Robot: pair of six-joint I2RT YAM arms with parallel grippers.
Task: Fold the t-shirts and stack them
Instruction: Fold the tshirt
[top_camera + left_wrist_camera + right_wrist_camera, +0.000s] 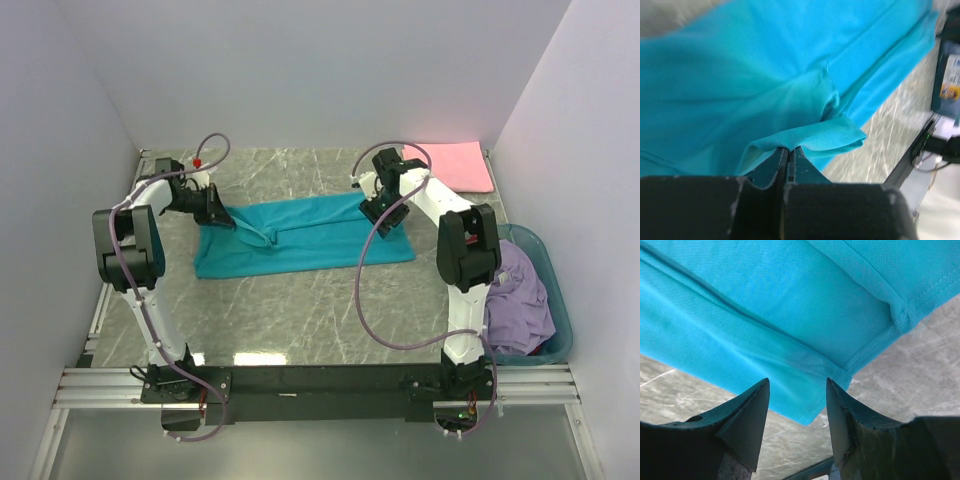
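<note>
Teal shirt [300, 240] lies flat on the desk [300, 330], long axis running straight from one end effector to the other. Left end effector [222, 218] sits at its own end of the shirt; in the wrist view it [788, 150] is pinched together on a raised fold of teal hem, with the rest of the cloth spreading ahead of the tips. Right end effector [375, 215] is at the opposite end; in the wrist view it [797, 390] has fingers apart, nothing gripped, and the shirt's corner lies just ahead of and between the tips. The right arm is the one nearer that free corner, but the coming move is likely the left end effector opening to let go of the hem. Bare desk on the base side of both end effectors gives room to fold toward; the back wall is near behind them. Pink shirt [455, 165] lies folded beyond the right end effector, apart from the teal. Lavender shirt [520, 290] sits in the basket [562, 335] beside the right arm.
</note>
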